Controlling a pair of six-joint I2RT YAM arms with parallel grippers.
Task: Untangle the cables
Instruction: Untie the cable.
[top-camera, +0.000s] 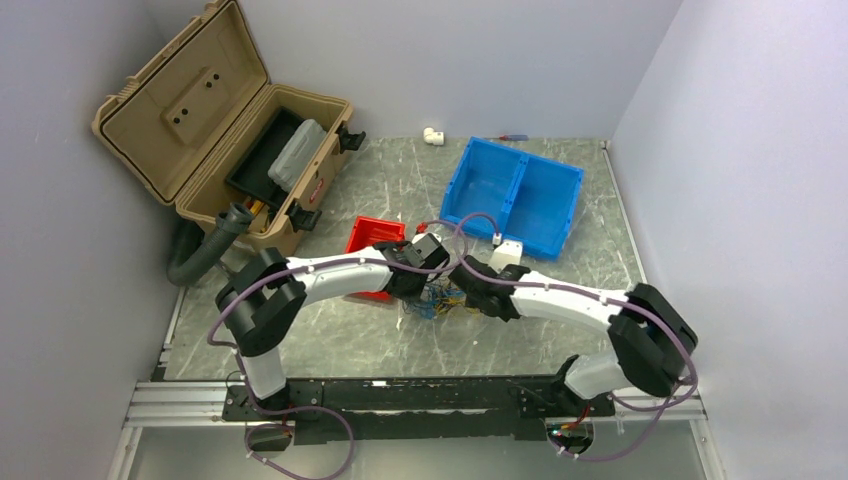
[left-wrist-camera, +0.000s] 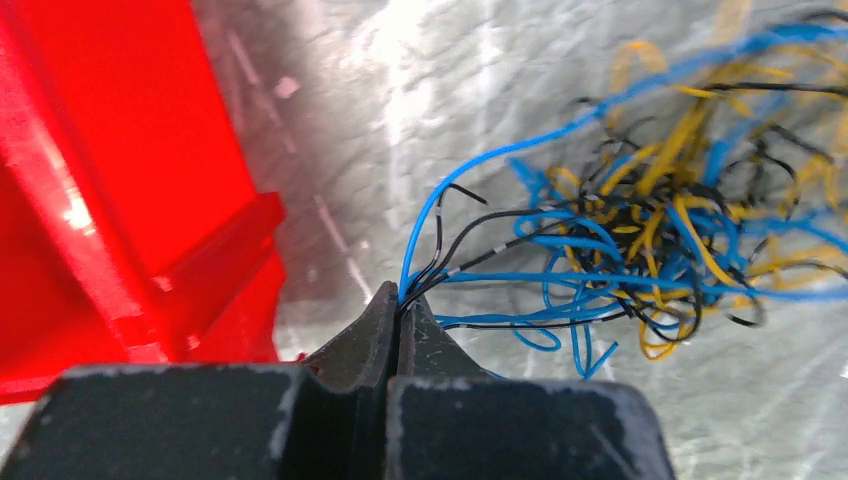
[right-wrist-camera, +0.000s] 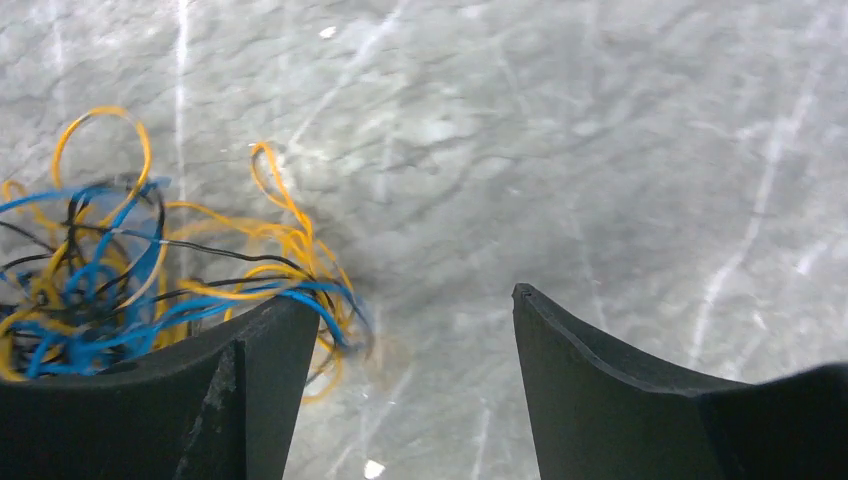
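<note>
The cables (top-camera: 443, 298) are a small tangle of thin blue, yellow and black wires on the grey table between the two arms. In the left wrist view the cables (left-wrist-camera: 640, 235) spread to the upper right, and my left gripper (left-wrist-camera: 401, 300) is shut on a few blue and black strands at its tips. My right gripper (right-wrist-camera: 415, 305) stands open above the table; the cables (right-wrist-camera: 130, 270) lie to its left, a few loops draped over and past its left finger (right-wrist-camera: 265, 345). These loops reach between its fingers.
A red bin (top-camera: 372, 245) sits just left of the tangle, close to my left gripper. A blue two-compartment bin (top-camera: 515, 195) stands behind. An open tan toolbox (top-camera: 225, 130) is at the back left.
</note>
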